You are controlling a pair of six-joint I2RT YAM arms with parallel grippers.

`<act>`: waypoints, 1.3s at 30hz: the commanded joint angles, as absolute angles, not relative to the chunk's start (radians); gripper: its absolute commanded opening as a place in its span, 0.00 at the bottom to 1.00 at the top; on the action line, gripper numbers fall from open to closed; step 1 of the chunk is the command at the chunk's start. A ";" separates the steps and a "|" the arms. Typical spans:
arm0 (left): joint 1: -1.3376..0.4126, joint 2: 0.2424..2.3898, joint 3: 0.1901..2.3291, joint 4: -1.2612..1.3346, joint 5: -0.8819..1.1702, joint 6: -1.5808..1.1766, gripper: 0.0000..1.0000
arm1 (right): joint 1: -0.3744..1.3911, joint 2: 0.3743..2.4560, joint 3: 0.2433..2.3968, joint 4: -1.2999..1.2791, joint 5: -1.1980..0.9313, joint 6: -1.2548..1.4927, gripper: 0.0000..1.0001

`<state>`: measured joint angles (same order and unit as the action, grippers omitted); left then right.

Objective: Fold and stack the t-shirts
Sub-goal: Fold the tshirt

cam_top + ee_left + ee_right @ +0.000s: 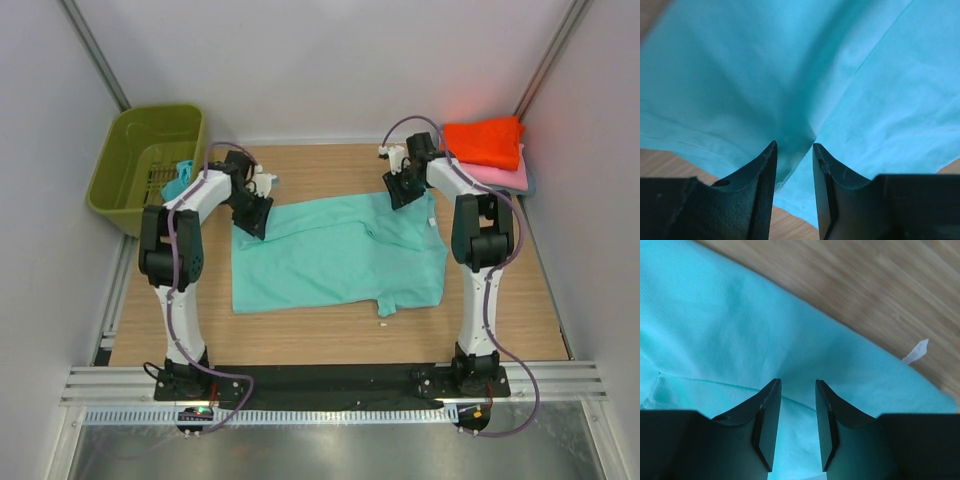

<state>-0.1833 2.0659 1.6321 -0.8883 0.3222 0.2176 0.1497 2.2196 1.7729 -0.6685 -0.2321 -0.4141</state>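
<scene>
A teal t-shirt (pixel 340 255) lies spread on the wooden table, partly folded over itself. My left gripper (pixel 255 215) is at its far left corner. In the left wrist view the jaws (pixel 794 145) stand a little apart, with a raised crease of the teal cloth (pixel 790 75) between them. My right gripper (pixel 403 190) is at the shirt's far right edge. In the right wrist view it (pixel 798 381) is narrowly open over flat teal cloth (pixel 730 325). A folded orange t-shirt (pixel 485 142) lies on a pink one (pixel 508 178) at the back right.
An olive-green basket (pixel 128 190) stands at the back left with a bit of teal cloth (pixel 180 180) at its right rim. A small white scrap (pixel 383 324) lies near the shirt's front edge. White walls close in on both sides.
</scene>
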 commanded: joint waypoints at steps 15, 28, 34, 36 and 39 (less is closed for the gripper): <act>-0.201 1.819 1.502 -1.114 0.330 0.261 0.30 | 0.155 2.296 1.944 -0.681 -0.276 -0.356 0.38; -0.169 2.169 1.813 -1.052 0.229 0.239 0.28 | 0.155 2.304 1.944 -0.759 -0.204 -0.388 0.38; -0.163 2.270 1.925 -1.042 0.206 0.216 0.27 | 0.146 2.315 1.951 -0.792 -0.157 -0.391 0.38; -0.160 2.307 1.966 -1.037 0.201 0.210 0.27 | 0.147 2.324 1.957 -0.790 -0.146 -0.394 0.39; -0.152 2.359 2.014 -1.031 0.190 0.210 0.27 | 0.143 2.345 1.973 -0.781 -0.106 -0.400 0.39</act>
<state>-0.1677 2.3207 1.9518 -1.0584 0.2108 0.2184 0.1482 2.3192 1.9289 -0.7761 -0.1650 -0.3893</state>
